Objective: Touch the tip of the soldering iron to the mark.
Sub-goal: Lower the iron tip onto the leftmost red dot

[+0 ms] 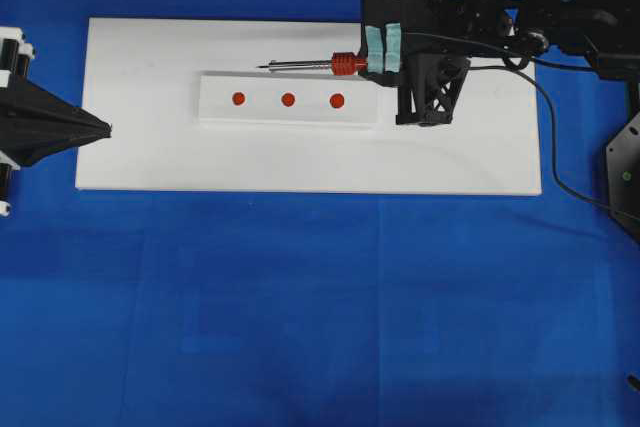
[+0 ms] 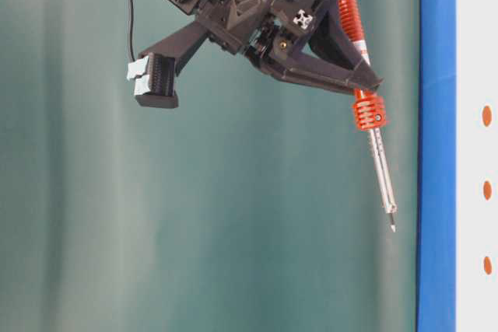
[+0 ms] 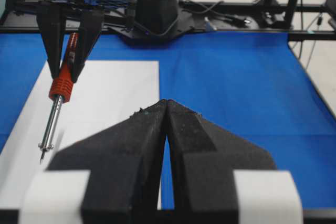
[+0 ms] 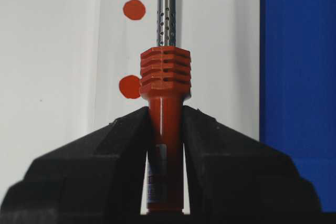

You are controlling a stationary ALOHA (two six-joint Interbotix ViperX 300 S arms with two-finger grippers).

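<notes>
The right gripper [image 4: 165,129] is clamping the soldering iron [image 1: 312,65] by its red handle, holding it above the white board's [image 1: 140,162] far edge; light, rigid, best gripped there; the left gripper [image 3: 167,124] is sitting closed, empty.

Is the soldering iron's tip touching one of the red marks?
No, the soldering iron hangs in the right gripper, its tip in the air.

We are reaching in from the right with our right arm, wrist tilted downward, and our right gripper [image 4: 165,129] is clamping its black fingers [image 4: 220,156] around a slim handle. We are holding our left gripper [image 3: 167,109] high at the left, its fingers pressed together, grasping nothing.
</notes>
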